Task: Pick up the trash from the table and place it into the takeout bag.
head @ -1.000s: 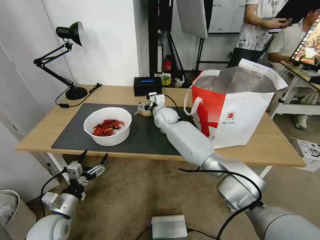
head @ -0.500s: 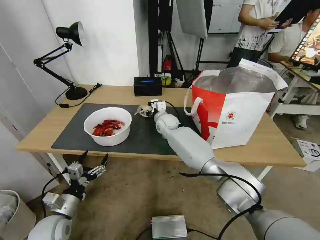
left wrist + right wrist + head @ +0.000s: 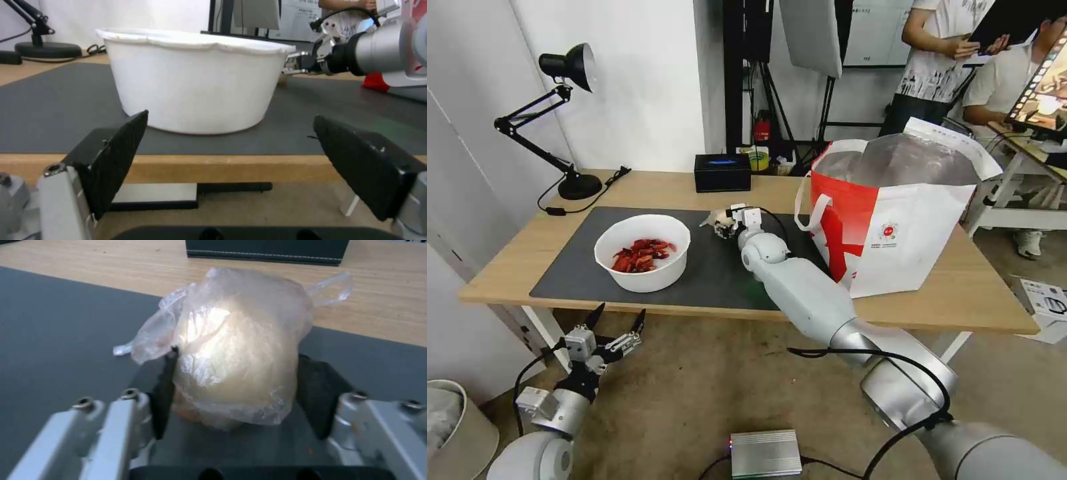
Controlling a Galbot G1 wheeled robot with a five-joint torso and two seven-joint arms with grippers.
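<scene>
**A:** Trash check, where's everything sitting? The beige bag lump (image 3: 240, 350) is in the right tool (image 3: 240, 390), which is still closing, a black pad on each side of it, on the dark mat (image 3: 720, 273) near the back edge, between the white bowl (image 3: 642, 252) and the takeout bag (image 3: 894, 220).

**B:** Yep, and from the head camera the lump (image 3: 718, 219) is still resting on the mat. The bowl's got red scraps in it and sits on the mat's left part. The takeout bag stands upright and open on the right end of the worktop (image 3: 980, 300).

**A:** Left tool (image 3: 617, 320)?

**B:** Held in front of the worktop's front edge, spread wide, holding nothing, pointed at the bowl (image 3: 191, 83). Black box (image 3: 722, 172) and desk lamp (image 3: 564, 120) are at the back.
</scene>
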